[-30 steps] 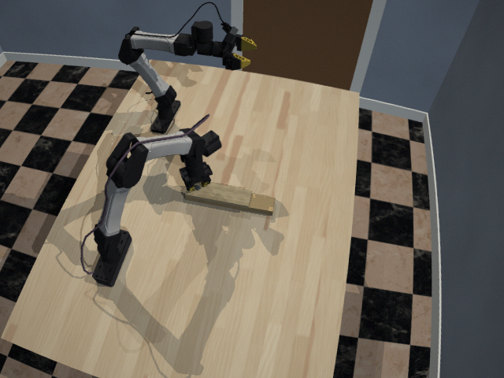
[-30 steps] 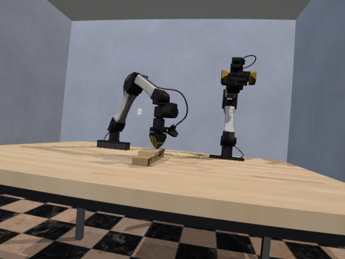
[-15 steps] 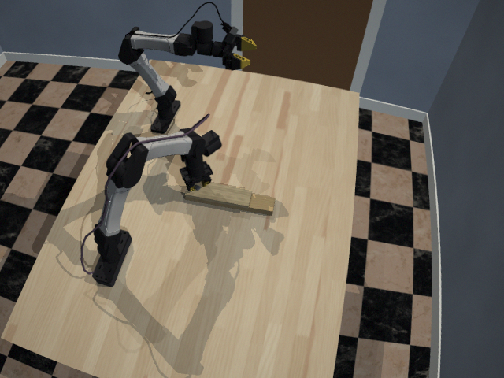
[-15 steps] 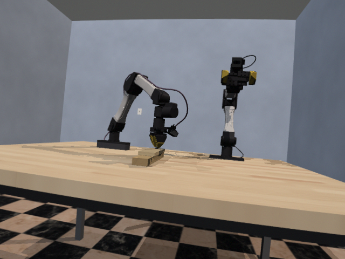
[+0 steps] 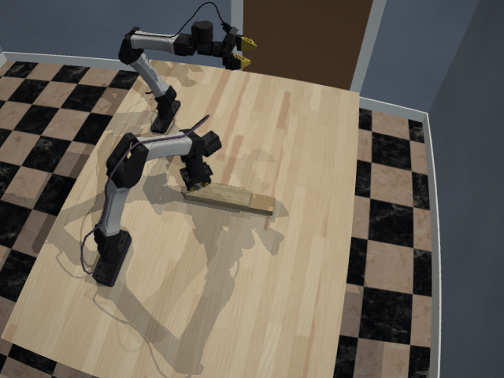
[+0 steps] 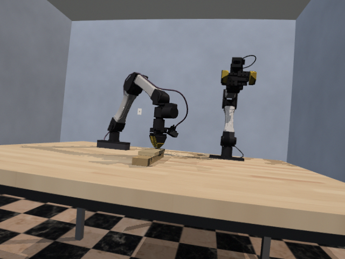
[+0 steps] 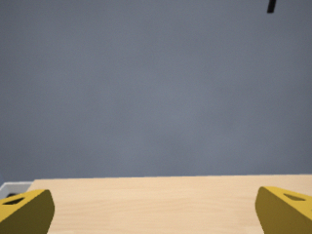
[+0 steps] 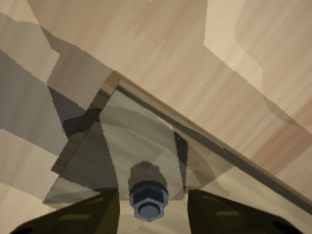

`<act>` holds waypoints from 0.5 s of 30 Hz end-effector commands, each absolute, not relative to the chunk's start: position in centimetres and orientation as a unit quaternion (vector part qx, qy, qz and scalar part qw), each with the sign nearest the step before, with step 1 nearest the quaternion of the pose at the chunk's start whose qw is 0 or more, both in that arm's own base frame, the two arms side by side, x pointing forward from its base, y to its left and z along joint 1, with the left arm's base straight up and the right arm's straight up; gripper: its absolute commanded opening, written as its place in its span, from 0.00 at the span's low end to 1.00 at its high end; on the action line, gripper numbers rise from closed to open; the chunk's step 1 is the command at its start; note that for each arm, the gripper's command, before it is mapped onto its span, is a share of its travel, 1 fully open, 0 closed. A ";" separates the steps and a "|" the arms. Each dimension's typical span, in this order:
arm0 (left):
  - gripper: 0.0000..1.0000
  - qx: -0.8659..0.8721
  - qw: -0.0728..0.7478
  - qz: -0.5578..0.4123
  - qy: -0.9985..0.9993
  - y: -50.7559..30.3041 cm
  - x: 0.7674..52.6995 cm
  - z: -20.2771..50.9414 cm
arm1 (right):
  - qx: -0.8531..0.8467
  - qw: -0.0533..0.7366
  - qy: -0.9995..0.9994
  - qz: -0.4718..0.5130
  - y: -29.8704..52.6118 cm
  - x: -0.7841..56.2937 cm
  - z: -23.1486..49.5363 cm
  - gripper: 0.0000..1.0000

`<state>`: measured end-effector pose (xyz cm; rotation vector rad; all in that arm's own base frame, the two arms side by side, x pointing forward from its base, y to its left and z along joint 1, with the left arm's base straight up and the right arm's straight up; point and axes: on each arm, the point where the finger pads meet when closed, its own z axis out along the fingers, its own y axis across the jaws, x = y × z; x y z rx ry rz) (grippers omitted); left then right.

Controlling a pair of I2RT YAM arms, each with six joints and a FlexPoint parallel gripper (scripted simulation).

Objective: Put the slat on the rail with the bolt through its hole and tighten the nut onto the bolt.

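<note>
The nut (image 8: pixel 141 189) sat between the right gripper's (image 5: pixel 199 187) (image 6: pixel 157 145) (image 8: pixel 153 202) part-open, empty fingers, a gap either side, around the upright bolt (image 8: pixel 149 211) near the slat's (image 5: pixel 227 194) (image 6: pixel 148 152) (image 8: pixel 141 141) end, well apart from the wide-open left gripper (image 5: pixel 252 53) (image 6: pixel 239 77) (image 7: pixel 155 210).

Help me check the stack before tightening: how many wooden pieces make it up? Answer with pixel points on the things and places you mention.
2: the rail (image 5: pixel 262 204) (image 6: pixel 140 161) (image 8: pixel 94 113) underneath, on the table, and the slat (image 5: pixel 230 194) (image 6: pixel 148 152) (image 8: pixel 141 132) on top of it. No third piece shows.
</note>
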<state>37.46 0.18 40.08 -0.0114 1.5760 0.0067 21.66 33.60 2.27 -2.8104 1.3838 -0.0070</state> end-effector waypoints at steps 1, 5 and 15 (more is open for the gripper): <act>1.00 -0.004 0.712 0.003 0.702 0.1 37.3 40.8 | -0.898 0.004 0.440 0.000 33.6 21.6 1.4 0.36; 1.00 -0.004 0.712 0.003 0.702 0.1 37.3 40.8 | -0.898 0.004 0.440 0.000 33.6 21.6 1.3 0.36; 1.00 -0.004 0.712 0.003 0.702 0.1 37.3 40.8 | -0.898 0.013 0.441 -0.003 33.9 21.8 2.7 0.25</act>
